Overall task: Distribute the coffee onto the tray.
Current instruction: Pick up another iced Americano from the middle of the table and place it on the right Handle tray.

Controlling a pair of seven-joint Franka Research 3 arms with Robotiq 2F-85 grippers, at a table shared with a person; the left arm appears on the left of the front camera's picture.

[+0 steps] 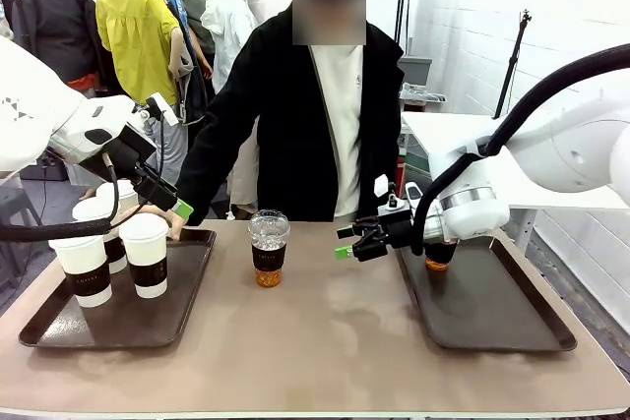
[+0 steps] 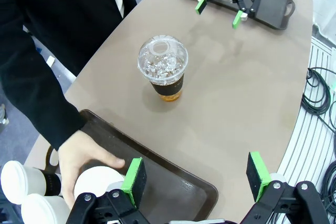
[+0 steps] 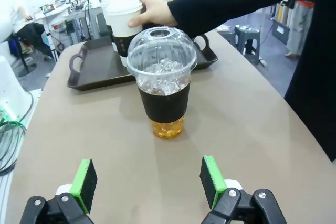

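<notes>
When planning the pick, locate the dome-lidded cup (image 1: 268,248) upright on the bare worktop (image 1: 325,341), between the left tray (image 1: 59,327) and the right tray (image 1: 512,331), on neither. Note the right claw (image 3: 148,182) spread wide, holding nothing, levelled at the cup from the side, near but apart. Note the left claw (image 2: 195,178) likewise spread and holding nothing, above an edge of the left tray. Keep clear of the person's hand (image 2: 84,156), resting on one of the white paper cups (image 1: 146,253) on that tray.

Handling, by judgement:
- Treat the cup as fairly heavy for its kind, loaded with ice over amber drink.
- Expect thin clear walls to buckle under a hard squeeze, and a pinched dome to pop off or slip.
- Take hold at the black sleeve (image 3: 165,103), probably the stiffest and least slippery band, with one pad on either side.
- Avoid the bare plastic below the sleeve, likely wet and slick.
- Carry upright; assume spillage through the hole in the dome on any tilt.
- Close gently, only until firm.
</notes>
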